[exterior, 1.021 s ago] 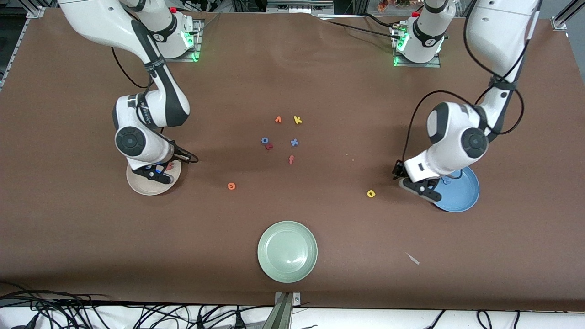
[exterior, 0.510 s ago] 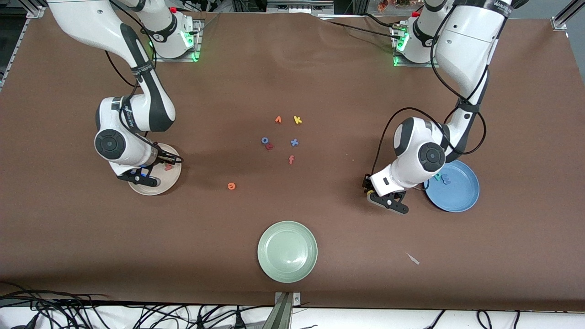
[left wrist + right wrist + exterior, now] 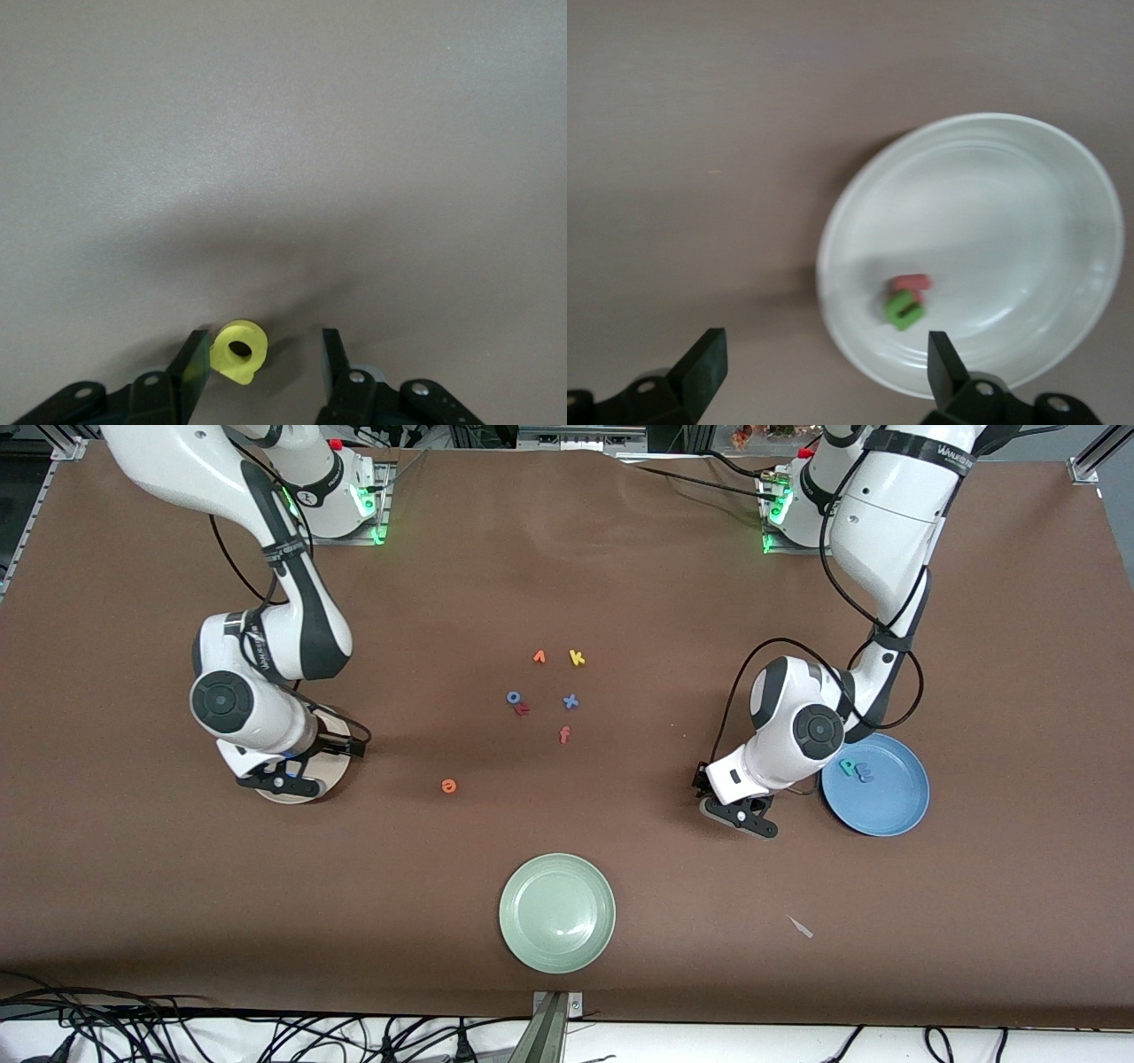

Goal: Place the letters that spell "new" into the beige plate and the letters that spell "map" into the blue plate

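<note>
Only the left wrist view shows the yellow a (image 3: pixel 239 351) between the left tool's (image 3: pixel 260 363) parted fingers; the right tool (image 3: pixel 824 363) gapes wide over the beige plate (image 3: pixel 1063 177) holding two letters.

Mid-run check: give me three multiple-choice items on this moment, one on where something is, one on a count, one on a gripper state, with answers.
1. Where is the yellow a?
A. in the blue plate
B. on the table between the left gripper's open fingers
C. in the pale green plate

2. How many letters lie in the beige plate?
A. none
B. two
C. four

3. How is the right gripper?
A. open over the beige plate's edge, holding nothing
B. shut on the orange e
C. shut on the green n

Answers:
1 B, the left wrist view shows it on the brown table between the left gripper fingers.
2 B, the right wrist view shows only the green n and the salmon-pink w there.
3 A, its fingers stand wide apart with nothing between them.
</note>
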`<action>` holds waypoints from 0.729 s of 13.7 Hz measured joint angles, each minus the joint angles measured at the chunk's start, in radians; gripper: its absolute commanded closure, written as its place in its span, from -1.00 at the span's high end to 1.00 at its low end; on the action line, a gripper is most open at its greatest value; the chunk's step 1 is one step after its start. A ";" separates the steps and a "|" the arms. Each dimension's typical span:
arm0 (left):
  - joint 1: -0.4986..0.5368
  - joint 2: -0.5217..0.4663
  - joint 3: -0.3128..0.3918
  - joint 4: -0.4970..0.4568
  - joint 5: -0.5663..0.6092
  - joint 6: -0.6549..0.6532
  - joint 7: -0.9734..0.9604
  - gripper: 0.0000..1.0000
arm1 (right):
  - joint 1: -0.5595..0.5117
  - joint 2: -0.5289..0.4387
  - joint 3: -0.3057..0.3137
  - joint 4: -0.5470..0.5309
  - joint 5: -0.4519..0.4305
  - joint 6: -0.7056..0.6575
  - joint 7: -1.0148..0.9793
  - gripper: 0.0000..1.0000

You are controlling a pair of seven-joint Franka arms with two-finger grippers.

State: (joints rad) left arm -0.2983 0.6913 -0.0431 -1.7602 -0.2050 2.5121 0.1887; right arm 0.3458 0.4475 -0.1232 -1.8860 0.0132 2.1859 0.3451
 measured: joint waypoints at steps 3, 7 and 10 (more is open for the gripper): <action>0.000 0.001 0.003 0.000 0.000 0.000 0.000 0.03 | 0.005 0.036 0.042 0.056 0.024 0.000 0.005 1.00; 0.000 0.003 0.006 0.000 0.001 0.000 0.001 0.04 | 0.006 0.106 0.092 0.136 0.078 0.001 0.004 1.00; 0.000 0.010 0.008 0.000 0.013 0.002 0.007 -0.24 | 0.012 0.167 0.127 0.199 0.081 0.002 0.008 1.00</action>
State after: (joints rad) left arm -0.2982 0.7009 -0.0353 -1.7600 -0.1919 2.5145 0.1955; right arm 0.3577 0.6147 0.0039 -1.6869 0.0943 2.1876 0.3534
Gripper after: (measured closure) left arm 0.485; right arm 0.000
